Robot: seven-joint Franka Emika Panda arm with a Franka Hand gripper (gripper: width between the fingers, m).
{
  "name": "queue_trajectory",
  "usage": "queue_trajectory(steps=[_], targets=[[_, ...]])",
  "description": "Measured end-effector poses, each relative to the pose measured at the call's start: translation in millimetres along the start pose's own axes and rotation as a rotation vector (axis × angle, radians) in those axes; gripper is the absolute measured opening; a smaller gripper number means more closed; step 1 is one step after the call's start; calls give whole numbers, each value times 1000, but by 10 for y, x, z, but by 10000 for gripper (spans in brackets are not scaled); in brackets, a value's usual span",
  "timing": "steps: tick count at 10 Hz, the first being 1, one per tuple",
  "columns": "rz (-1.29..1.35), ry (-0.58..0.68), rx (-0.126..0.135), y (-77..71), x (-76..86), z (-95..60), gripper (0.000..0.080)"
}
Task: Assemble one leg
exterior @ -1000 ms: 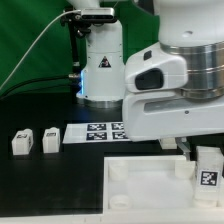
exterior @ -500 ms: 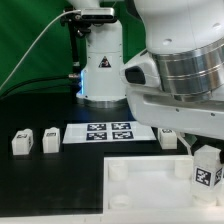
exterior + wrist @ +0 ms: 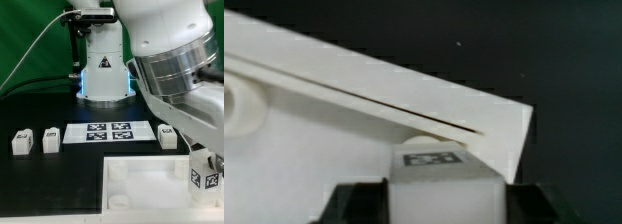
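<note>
My gripper point(image 3: 204, 172) is shut on a white leg point(image 3: 203, 172) with a black-and-white tag, holding it upright at the right end of the large white panel point(image 3: 140, 180). In the wrist view the leg point(image 3: 441, 170) fills the gap between my black fingers point(image 3: 358, 205), with the panel's raised edge point(image 3: 384, 85) and a round socket point(image 3: 239, 105) beyond it. Two more legs point(image 3: 22, 142) point(image 3: 51, 140) stand at the exterior view's left, and another point(image 3: 168, 136) stands right of the marker board.
The marker board point(image 3: 108, 132) lies flat behind the panel. The arm's white base point(image 3: 102, 70) stands at the back, with a cable and a green backdrop behind it. The arm's large body point(image 3: 185, 70) covers the upper right.
The wrist has turned with the hand almost in place, uncovering the marker board's right end and the leg beside it. The held leg has stayed at the panel's right end.
</note>
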State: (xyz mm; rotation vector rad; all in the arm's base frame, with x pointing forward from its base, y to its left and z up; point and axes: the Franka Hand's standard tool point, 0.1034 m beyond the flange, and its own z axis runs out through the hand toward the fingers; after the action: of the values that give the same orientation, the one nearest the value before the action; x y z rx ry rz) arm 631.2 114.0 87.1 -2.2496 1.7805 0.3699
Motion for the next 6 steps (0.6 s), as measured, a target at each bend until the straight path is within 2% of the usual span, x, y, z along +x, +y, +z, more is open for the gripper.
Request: queue_trajectory(steps=[2, 3, 4, 5, 6], targets=[[-34, -1, -4, 5, -10, 3, 300], [-62, -1, -4, 7, -10, 6, 388], [-135, 9, -23, 22, -19, 10, 527], [-292, 34, -57, 24, -48, 1, 611], [-432, 65, -65, 0, -83, -14, 611]])
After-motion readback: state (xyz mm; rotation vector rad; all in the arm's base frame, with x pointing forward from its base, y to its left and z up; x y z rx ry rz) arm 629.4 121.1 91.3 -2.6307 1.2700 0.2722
